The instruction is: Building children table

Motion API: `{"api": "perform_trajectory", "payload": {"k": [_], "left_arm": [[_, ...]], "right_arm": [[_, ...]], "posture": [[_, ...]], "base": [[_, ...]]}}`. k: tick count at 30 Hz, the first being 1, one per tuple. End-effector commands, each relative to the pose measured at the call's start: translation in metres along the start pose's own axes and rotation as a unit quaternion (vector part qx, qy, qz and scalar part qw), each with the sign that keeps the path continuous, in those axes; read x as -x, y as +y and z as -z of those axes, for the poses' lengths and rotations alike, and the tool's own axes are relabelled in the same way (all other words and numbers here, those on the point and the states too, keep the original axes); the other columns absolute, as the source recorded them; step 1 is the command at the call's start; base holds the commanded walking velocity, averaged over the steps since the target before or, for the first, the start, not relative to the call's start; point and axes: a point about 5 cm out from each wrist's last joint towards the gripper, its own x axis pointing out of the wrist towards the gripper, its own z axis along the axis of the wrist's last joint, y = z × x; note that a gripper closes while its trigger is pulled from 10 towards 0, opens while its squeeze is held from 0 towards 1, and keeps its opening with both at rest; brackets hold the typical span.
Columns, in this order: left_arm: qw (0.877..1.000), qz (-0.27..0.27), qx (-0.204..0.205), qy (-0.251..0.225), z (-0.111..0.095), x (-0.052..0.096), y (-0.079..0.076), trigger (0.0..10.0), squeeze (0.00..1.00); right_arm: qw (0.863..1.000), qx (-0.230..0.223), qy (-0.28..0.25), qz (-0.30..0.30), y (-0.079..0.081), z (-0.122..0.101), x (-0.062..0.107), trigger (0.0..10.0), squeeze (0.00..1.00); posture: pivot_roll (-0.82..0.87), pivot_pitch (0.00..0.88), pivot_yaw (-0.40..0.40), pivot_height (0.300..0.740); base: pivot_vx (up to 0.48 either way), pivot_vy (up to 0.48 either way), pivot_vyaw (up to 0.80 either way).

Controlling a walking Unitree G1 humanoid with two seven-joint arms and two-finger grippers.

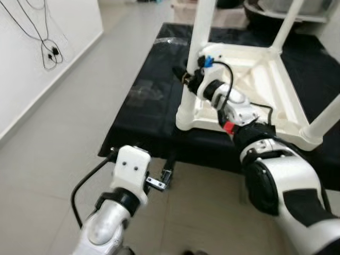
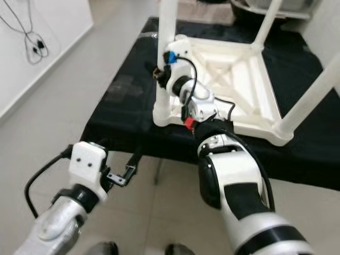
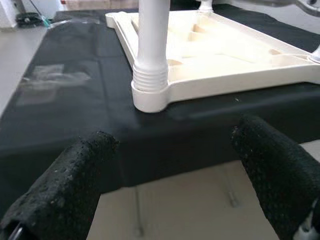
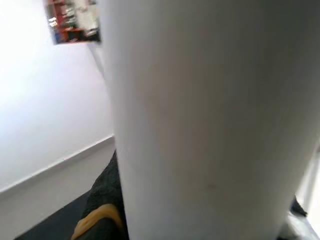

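White children's table top [image 1: 249, 87] lies upside down on the black-covered desk [image 1: 149, 106], legs pointing up. Right gripper [image 1: 187, 76] clamped around the near-left leg [image 1: 199, 37], well above its socket at the top's corner. Left gripper [image 3: 170, 180] hangs in front of the desk's front edge, fingers [image 3: 65, 190] spread apart, holding nothing, facing that same leg.

The upturned children table [image 1: 255, 79] is lying on the surface [image 1: 143, 106], its legs standing upward. The right gripper [image 1: 186, 77] is sitting against the near-left leg [image 1: 197, 48]. The left gripper [image 1: 159, 180] is hanging before the surface's front edge, over the floor [image 1: 48, 154].
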Motion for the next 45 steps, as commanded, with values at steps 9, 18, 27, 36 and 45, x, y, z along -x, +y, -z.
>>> {"api": "perform_trajectory", "payload": {"k": [9, 18, 27, 36, 45], "left_arm": [[0.999, 0.000, -0.011, 0.037, 0.017, 0.010, 0.003, 10.0, 0.00], [0.997, -0.031, -0.025, 0.070, 0.036, 0.017, 0.020, 10.0, 0.00], [0.994, -0.006, -0.060, 0.089, 0.048, 0.023, 0.020, 10.0, 0.00], [0.990, 0.013, -0.115, 0.078, 0.051, 0.020, 0.021, 10.0, 0.00], [0.991, 0.008, -0.116, 0.072, 0.054, 0.020, 0.019, 10.0, 0.00]], "right_arm": [[0.987, -0.032, 0.084, 0.131, -0.009, 0.043, 0.012, 10.0, 0.00], [0.977, -0.015, 0.090, 0.193, -0.002, 0.050, 0.012, 10.0, 0.00], [0.970, -0.017, 0.091, 0.224, 0.005, 0.053, 0.011, 10.0, 0.00], [0.948, -0.023, 0.089, 0.305, -0.002, 0.054, 0.016, 10.0, 0.00], [0.926, -0.018, 0.064, 0.372, -0.001, 0.047, 0.017, 10.0, 0.00]], "posture": [[0.14, 0.246, -0.072, 0.740], [0.14, 0.246, -0.075, 0.740], [0.13, 0.246, -0.076, 0.740], [0.13, 0.242, -0.072, 0.740], [0.13, 0.244, -0.079, 0.740]], "base": [[0.000, 0.000, 0.00], [0.000, 0.000, 0.00], [0.000, 0.000, 0.00], [0.000, 0.000, 0.00], [0.000, 0.000, 0.00]]}}
